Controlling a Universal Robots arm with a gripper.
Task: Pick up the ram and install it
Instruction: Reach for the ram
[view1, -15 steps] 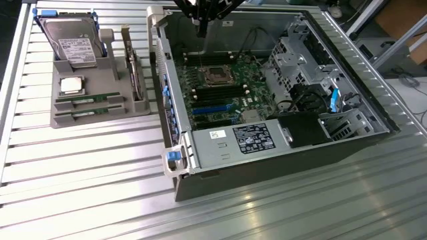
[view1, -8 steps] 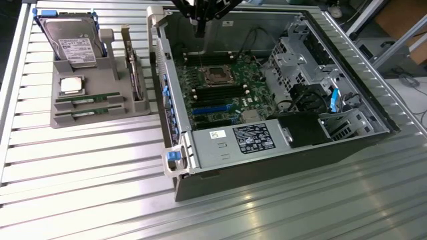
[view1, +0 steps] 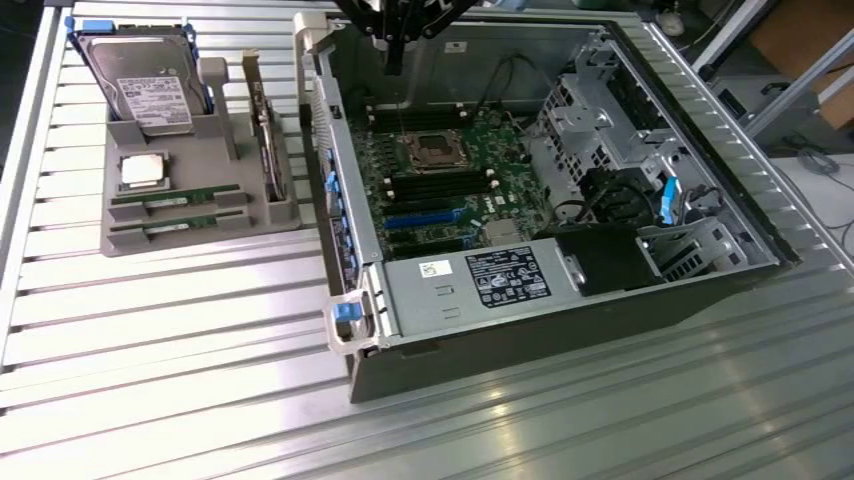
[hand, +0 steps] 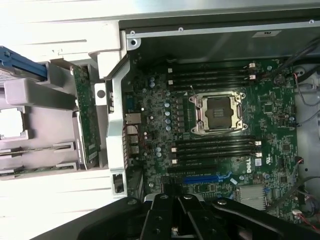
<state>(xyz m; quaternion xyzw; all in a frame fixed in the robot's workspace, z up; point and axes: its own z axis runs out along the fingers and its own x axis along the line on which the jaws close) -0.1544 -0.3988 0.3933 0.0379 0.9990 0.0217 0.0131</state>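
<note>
Two green ram sticks (view1: 180, 196) stand on edge in slots at the front of a grey holder (view1: 160, 245), on the exterior view's left. In the wrist view their thin edges (hand: 35, 149) show beside the case. My gripper (view1: 391, 62) hangs above the back of the open computer case (view1: 534, 330), well away from the holder. Its black fingers (hand: 165, 220) are shut with nothing between them. Under it lies the green motherboard (hand: 160, 115) with its black memory slots (hand: 215, 146) and an empty processor socket (hand: 216, 112).
The holder also carries a hard drive (view1: 144, 85), a silver processor chip (view1: 143, 172) and an upright card (view1: 271, 150). Inside the case are a power supply (view1: 501, 280), drive cages (view1: 601, 110) and cables (view1: 627, 195). The slatted metal table (view1: 174, 350) surrounds everything.
</note>
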